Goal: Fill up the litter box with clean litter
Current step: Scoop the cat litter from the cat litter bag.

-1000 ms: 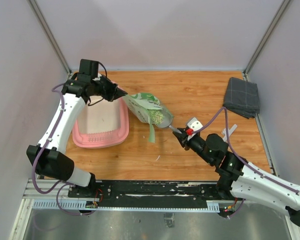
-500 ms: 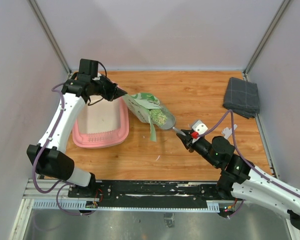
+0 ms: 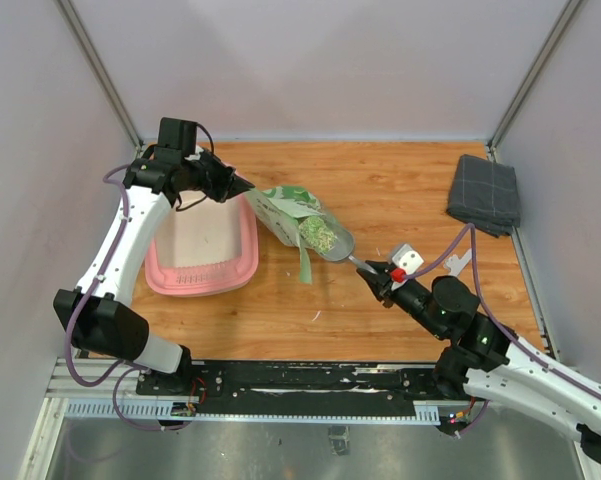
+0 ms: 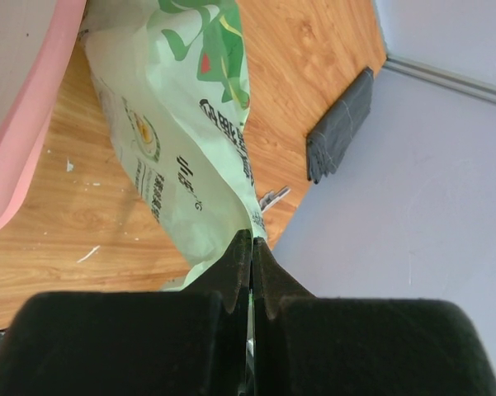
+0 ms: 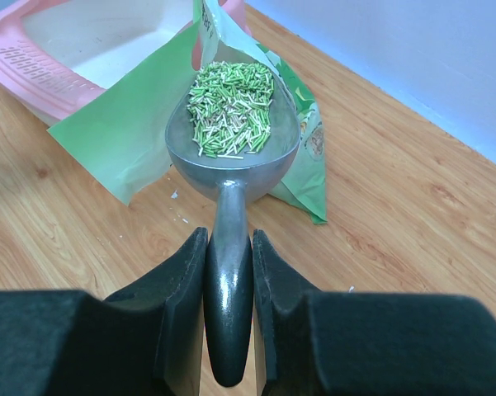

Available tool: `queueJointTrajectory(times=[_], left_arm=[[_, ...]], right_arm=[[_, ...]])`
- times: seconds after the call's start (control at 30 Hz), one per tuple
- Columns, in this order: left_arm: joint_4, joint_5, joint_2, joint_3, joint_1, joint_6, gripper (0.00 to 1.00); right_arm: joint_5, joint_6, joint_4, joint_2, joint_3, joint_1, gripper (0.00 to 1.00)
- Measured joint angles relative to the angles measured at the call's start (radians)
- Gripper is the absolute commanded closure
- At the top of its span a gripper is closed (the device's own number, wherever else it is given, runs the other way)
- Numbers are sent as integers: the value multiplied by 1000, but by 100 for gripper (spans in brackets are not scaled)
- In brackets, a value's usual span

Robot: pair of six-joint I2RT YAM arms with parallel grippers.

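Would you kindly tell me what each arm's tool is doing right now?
Left tool: closed, pinching the litter bag.
Right tool: closed on the scoop by its handle; it carries green litter.

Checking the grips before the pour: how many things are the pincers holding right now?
2. The left pincer is shut on the light green printed plastic bag; the right pincer clamps the grey metal scoop, heaped with green litter granules.

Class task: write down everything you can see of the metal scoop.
The scoop is shiny grey metal: a rounded bowl on a thick tapering handle. The right gripper is shut on the handle, holding it roughly level. A heap of green and pale litter lies in the bowl, which sits at the open mouth of the green bag; whether they touch is unclear.
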Motion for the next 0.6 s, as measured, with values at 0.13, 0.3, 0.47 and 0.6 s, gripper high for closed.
queueJointTrajectory(times=[0.13, 0.3, 0.47, 0.6], left_arm=[[0, -4, 0, 0, 0, 10, 100], [0, -7, 0, 0, 0, 14, 100], [0, -11, 0, 0, 0, 15, 100], [1, -15, 0, -2, 0, 19, 100]], right_arm=[[-4, -3, -6, -14, 0, 0, 99], [-6, -4, -23, -28, 3, 0, 99], [-13, -9, -47, -39, 30, 0, 99], [-18, -14, -53, -45, 51, 0, 99]])
